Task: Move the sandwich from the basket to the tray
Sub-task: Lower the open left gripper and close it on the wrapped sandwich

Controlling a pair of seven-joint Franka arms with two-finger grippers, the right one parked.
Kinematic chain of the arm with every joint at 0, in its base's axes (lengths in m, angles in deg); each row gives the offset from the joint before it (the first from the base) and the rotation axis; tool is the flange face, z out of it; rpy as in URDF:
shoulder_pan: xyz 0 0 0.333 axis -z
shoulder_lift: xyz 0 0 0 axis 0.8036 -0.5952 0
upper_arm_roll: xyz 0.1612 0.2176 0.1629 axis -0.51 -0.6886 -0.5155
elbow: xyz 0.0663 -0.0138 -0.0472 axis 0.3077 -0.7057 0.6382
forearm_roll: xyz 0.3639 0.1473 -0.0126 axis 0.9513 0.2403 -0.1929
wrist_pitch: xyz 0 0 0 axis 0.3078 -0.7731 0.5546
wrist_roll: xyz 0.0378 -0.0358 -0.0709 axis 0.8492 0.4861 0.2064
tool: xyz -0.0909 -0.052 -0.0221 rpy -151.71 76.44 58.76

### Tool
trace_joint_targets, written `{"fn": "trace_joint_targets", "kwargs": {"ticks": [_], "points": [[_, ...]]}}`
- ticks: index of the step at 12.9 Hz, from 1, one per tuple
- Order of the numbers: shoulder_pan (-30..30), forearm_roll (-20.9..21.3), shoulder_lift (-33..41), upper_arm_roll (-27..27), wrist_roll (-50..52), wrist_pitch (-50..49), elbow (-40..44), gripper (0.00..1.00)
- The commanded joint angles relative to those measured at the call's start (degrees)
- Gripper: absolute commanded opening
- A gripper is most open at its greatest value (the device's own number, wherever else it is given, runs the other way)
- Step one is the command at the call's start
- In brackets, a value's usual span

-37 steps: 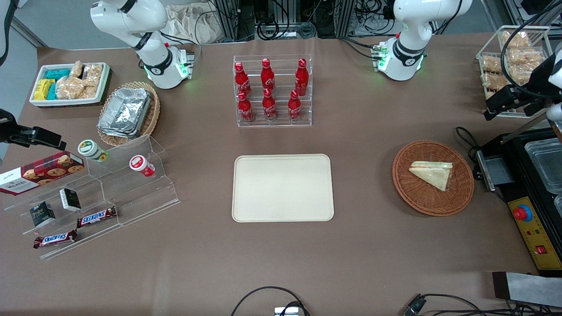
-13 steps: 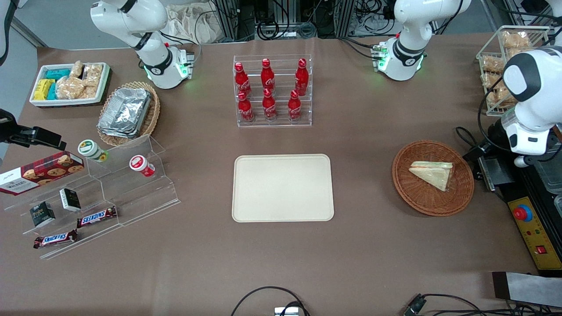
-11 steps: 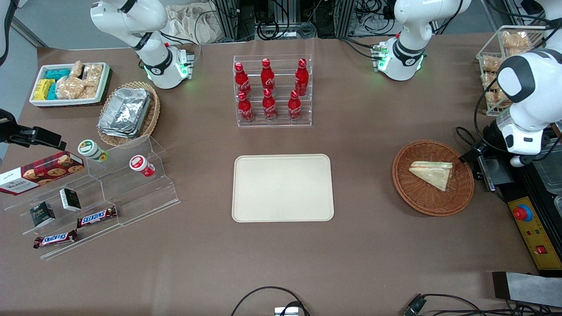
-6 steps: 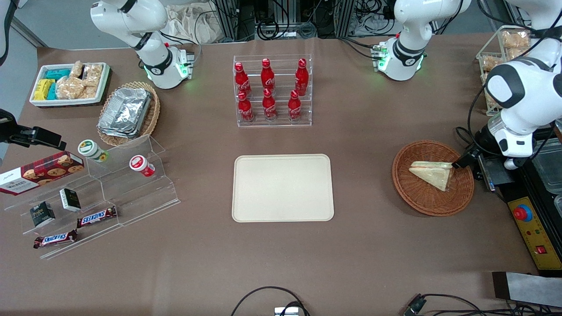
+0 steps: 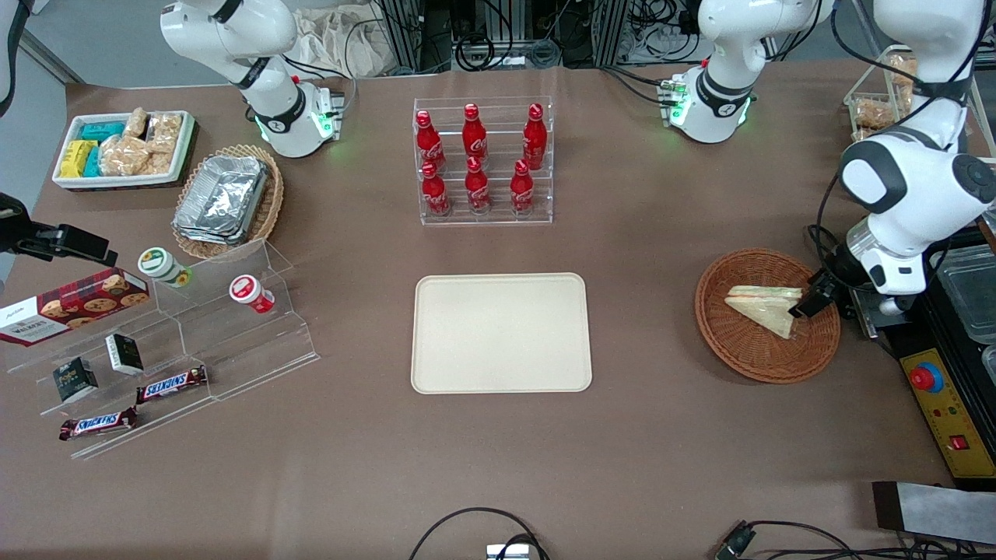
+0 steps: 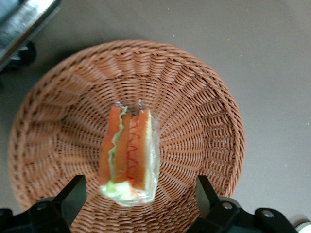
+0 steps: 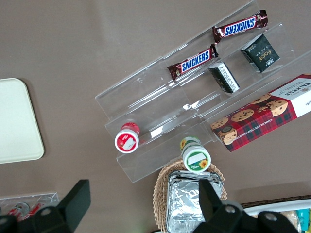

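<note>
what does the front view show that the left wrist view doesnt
Only the front view shows the tray, bare, toward the parked arm's end from the basket, the rack of red bottles farther from the camera, and the working arm reaching over the basket's rim.

Only the left wrist view shows the sandwich's filling edge-on: orange, red and green layers under clear wrap, and that the gripper is open, its fingers set wider than the sandwich.

Both show the sandwich lying in the basket, not yet gripped.
</note>
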Motion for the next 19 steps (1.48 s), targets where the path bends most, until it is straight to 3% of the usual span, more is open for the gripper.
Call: {"fn": "trace_joint_targets", "kwargs": {"ticks": [1, 13, 14, 16, 19], "points": [[0.9, -2.5, -1.2, 0.0, 0.8, 2.9, -0.5, 1.0], [3.0, -4.3, -7.1, 0.4, 0.6, 10.8, -1.9, 0.98], [3.0, -4.3, -7.2, 0.4, 0.5, 11.0, -2.0, 0.9], [3.0, -4.2, -7.1, 0.4, -0.2, 10.9, -2.0, 0.61], [3.0, -4.0, -7.1, 0.5, -2.1, 10.7, -2.0, 0.39]]}}
